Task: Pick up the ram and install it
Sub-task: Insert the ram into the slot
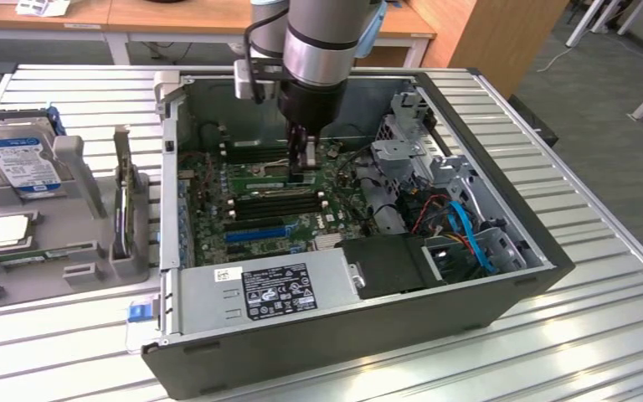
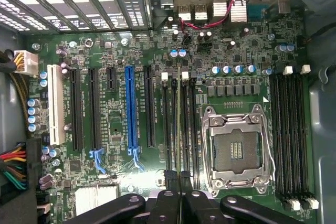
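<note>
Gripping the ram [image 1: 268, 173] [image 2: 179, 129] edge-on, the hand [image 1: 308, 163] [image 2: 179, 200] is clamped shut on it inside the open computer case [image 1: 411, 335] mid-worktop [image 1: 589, 335]; the stick runs along the black memory slots [image 2: 192, 124], just beside the empty processor socket [image 2: 239, 150]

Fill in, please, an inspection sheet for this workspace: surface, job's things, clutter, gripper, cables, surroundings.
Surface: slatted metal table carrying an open computer case.
Job's things: ram, seen edge-on, along the memory slots of the motherboard.
Clutter: grey fixture beside the case, with a hard drive and a processor chip.
Gripper: gripper inside the case, shut on the ram.
Cables: blue and red cables inside the case.
Surroundings: wooden desks behind the table.
</note>
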`<move>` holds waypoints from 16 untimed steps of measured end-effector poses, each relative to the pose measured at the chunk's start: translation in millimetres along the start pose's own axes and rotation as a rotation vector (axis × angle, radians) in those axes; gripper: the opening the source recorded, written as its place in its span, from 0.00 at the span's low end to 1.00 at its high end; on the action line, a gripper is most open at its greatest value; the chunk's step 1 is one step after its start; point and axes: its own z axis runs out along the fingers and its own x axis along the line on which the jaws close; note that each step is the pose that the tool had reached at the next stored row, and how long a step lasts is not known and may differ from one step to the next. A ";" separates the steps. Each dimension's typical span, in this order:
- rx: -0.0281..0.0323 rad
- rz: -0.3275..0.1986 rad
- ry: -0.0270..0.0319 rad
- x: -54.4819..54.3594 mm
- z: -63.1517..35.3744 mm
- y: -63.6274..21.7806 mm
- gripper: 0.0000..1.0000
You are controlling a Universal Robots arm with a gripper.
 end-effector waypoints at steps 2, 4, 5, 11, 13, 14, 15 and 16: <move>-0.0004 -0.012 0.0005 -0.1 0.0 -0.7 0.11; -0.0006 -0.023 0.0009 -0.1 0.0 -1.1 0.11; -0.0007 -0.025 0.0009 -0.1 0.0 -1.1 0.11; -0.0007 -0.026 0.0011 -0.1 0.0 -1.7 0.11; -0.0007 -0.025 0.0010 -0.3 0.0 -3.4 0.11; -0.0007 -0.025 0.0010 -0.3 -0.1 -4.3 0.11; -0.0008 -0.025 0.0011 -0.3 -0.1 -4.8 0.11; -0.0007 -0.025 0.0010 -0.3 -0.1 -4.9 0.11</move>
